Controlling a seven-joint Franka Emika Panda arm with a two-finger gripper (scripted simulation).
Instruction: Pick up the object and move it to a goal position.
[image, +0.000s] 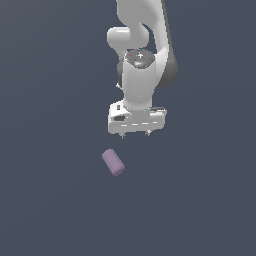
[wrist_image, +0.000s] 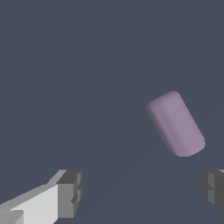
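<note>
The object (image: 113, 162) is a small pale purple short cylinder with rounded ends, lying on its side on the dark grey floor. My white gripper (image: 135, 134) hangs above the floor, a little beyond the object and toward the exterior view's right, apart from it. In the wrist view the object (wrist_image: 176, 124) lies at an angle beyond the two dark fingertips (wrist_image: 70, 194), which stand wide apart with nothing between them. The gripper (wrist_image: 142, 192) is open and empty.
A plain dark grey floor (image: 50, 200) fills both views. The white arm (image: 142, 45) rises behind the gripper at the top of the exterior view. No other objects show, and no goal marker is visible.
</note>
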